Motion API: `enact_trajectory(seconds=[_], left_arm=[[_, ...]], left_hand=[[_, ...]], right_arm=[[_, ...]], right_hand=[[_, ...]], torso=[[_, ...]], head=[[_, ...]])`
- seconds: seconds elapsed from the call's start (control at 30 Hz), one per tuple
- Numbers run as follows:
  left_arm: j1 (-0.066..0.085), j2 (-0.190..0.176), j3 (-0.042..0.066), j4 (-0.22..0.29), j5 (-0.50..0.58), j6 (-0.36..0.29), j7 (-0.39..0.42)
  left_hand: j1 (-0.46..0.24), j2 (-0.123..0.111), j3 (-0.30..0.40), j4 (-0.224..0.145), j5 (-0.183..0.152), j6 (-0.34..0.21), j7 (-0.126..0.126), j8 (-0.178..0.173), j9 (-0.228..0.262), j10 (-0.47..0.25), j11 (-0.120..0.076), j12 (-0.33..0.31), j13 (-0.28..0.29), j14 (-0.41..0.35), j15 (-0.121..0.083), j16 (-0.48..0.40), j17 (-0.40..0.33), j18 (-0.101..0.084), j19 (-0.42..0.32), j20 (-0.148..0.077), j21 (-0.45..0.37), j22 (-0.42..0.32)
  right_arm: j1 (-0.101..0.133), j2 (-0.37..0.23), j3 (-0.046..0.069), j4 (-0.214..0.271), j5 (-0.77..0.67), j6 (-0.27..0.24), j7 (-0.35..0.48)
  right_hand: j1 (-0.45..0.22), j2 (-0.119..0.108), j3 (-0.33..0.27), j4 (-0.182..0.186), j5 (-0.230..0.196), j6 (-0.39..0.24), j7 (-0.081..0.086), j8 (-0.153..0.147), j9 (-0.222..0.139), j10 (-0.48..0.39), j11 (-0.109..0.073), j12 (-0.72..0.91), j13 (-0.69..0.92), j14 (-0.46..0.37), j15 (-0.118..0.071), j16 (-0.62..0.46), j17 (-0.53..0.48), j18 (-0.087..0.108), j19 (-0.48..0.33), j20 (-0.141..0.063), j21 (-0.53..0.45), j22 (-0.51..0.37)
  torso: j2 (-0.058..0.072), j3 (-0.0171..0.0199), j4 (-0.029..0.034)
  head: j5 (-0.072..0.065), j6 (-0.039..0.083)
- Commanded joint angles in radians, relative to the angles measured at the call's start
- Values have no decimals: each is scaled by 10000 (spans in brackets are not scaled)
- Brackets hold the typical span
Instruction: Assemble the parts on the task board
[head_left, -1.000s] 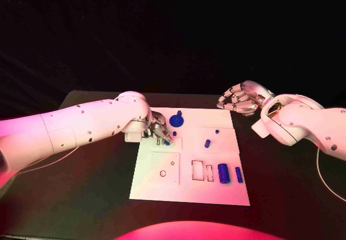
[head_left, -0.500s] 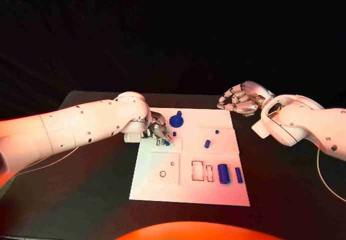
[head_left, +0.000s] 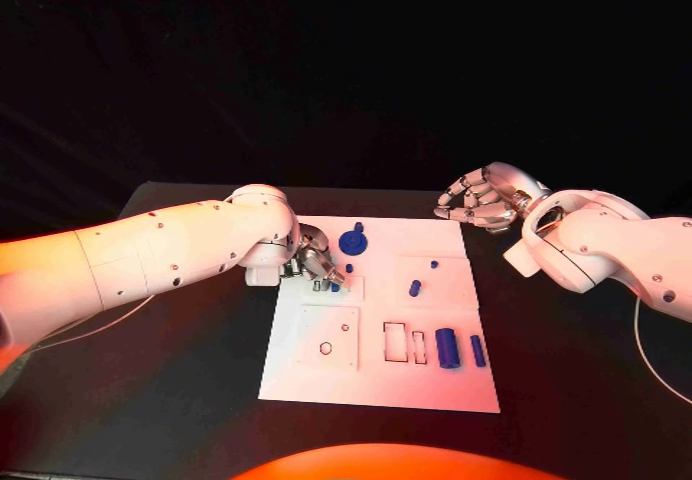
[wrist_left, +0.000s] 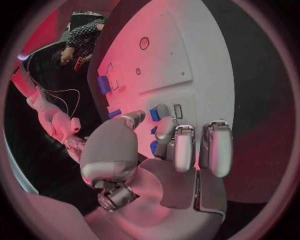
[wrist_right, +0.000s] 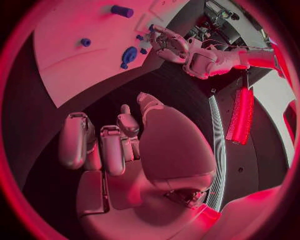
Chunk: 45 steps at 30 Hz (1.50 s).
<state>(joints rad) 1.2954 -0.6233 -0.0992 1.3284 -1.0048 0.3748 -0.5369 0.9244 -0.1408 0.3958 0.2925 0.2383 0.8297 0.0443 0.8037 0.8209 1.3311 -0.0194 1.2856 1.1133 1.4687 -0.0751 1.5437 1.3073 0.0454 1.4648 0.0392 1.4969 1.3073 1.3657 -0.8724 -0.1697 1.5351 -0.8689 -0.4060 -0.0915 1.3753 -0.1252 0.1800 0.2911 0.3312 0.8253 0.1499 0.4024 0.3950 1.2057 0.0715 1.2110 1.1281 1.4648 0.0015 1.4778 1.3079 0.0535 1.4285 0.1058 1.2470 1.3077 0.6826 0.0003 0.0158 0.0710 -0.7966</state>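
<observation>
Left hand (head_left: 316, 262) shifted slightly over task board (head_left: 378, 395).

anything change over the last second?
Nothing visibly moved. The left hand stays low over the task board's far left part, fingertips at a small blue part. The right hand still hovers curled beyond the board's far right corner, holding nothing. The other blue parts lie unmoved.

A black counter (head_left: 173, 400) stands before a dark backdrop of black cloth (head_left: 346, 90) that hangs in soft folds behind its far edge. Warm reddish light falls over the scene. A thin pale cable (head_left: 87, 325) trails across the counter's left part, and another (head_left: 642, 350) curves over its right part. In the right wrist view a long red-lit strip (wrist_right: 240, 117) glows beside the counter
</observation>
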Motion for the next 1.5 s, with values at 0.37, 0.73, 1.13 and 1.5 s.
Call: enact_trajectory(seconds=[0.37,0.73,1.13,1.5], left_arm=[[-13,-307,373,462,230,-78,-10],[570,-849,995,737,1174,-340,78],[801,-215,977,-892,575,-818,217],[689,557,811,-2271,241,-713,251]], left_hand=[[103,14,-75,-47,-64,23,45,-43,15,-114,-2,-88,-82,821,-5,-51,1895,-53,-86,-20,-97,873],[1161,191,-367,-44,34,-817,580,-1351,-651,-1389,455,-1450,-1971,705,371,-247,1499,101,-547,245,-506,177],[1464,251,-505,-25,47,-1047,785,-1871,-1039,-1983,637,-1973,-2729,631,528,-365,1270,179,-773,386,-716,-168],[1469,280,-535,-10,38,-1067,810,-1939,-1102,-1880,660,-1859,-2586,666,551,-311,1386,141,-658,407,-630,4]], right_arm=[[-5,6,0,-43,-93,95,102],[-12,6,-1,-120,-93,90,103],[-13,10,-1,-131,-162,76,110],[-15,-14,-1,-93,-208,66,119]], right_hand=[[-53,-78,61,-26,55,-73,27,36,14,-24,-20,-66,-9,638,-50,-53,928,135,-65,-28,-49,1405],[-53,-78,61,-26,55,-73,27,36,14,-24,-20,-66,-9,638,-50,-53,928,135,-65,-28,-49,1405],[-83,-102,111,-29,55,-84,28,41,25,-29,-20,-74,-18,634,-49,-67,912,138,-70,-28,-72,1402],[-83,-102,111,-29,55,-84,28,41,25,-29,-20,-74,-18,634,-49,-67,912,138,-70,-28,-72,1402]], torso=[[-12,-8,1],[-15,16,13],[24,-18,-13],[16,1,-2]], head=[[-21,156],[-5,281],[69,402],[85,434]])
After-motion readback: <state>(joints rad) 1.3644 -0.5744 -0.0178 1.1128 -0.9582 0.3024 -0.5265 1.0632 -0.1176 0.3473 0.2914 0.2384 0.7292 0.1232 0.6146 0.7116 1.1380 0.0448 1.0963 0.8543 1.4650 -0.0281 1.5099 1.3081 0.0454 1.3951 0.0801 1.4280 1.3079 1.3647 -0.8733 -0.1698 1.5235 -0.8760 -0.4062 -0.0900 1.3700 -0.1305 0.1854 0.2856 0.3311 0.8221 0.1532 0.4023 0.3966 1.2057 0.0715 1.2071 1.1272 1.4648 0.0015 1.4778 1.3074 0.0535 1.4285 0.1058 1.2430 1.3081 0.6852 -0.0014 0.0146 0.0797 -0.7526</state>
